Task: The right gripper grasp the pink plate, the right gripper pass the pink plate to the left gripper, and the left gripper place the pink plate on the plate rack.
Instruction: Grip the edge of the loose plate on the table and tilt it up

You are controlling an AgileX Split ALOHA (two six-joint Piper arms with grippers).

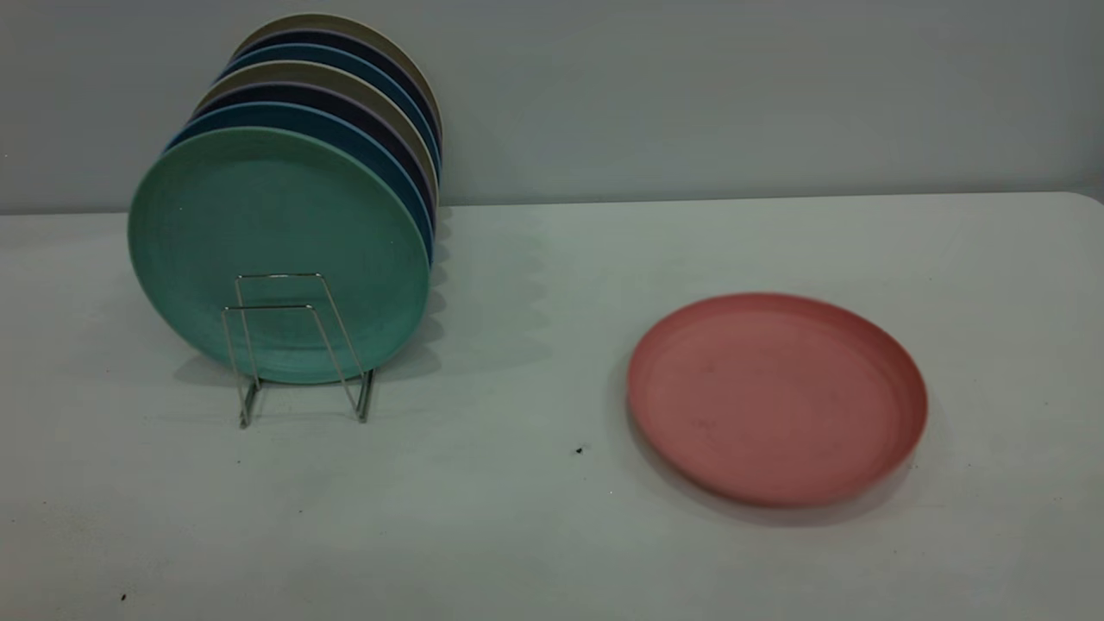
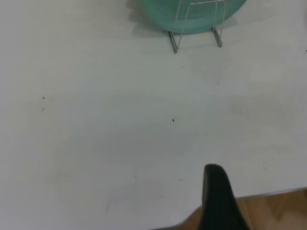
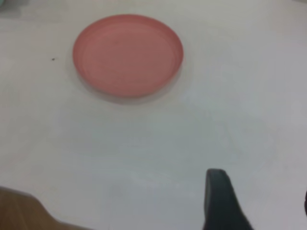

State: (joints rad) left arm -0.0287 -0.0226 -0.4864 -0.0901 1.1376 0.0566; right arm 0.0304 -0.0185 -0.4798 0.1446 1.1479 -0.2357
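The pink plate [image 1: 776, 397] lies flat on the white table, right of centre; it also shows in the right wrist view [image 3: 128, 53]. The plate rack [image 1: 293, 345] stands at the left with its front wire loops free; its feet show in the left wrist view [image 2: 194, 36]. Neither gripper shows in the exterior view. My right gripper [image 3: 261, 187] hangs over bare table well short of the pink plate, jaws apart and empty. My left gripper [image 2: 261, 179] hangs over the table's near edge, far from the rack, one black finger [image 2: 216, 196] showing, nothing against it.
A teal-green plate [image 1: 276, 250] stands upright at the front of the rack, with several blue, dark and beige plates [image 1: 345, 95] behind it. A grey wall stands behind the table. The table's edge [image 2: 268, 194] and brown floor show under the left gripper.
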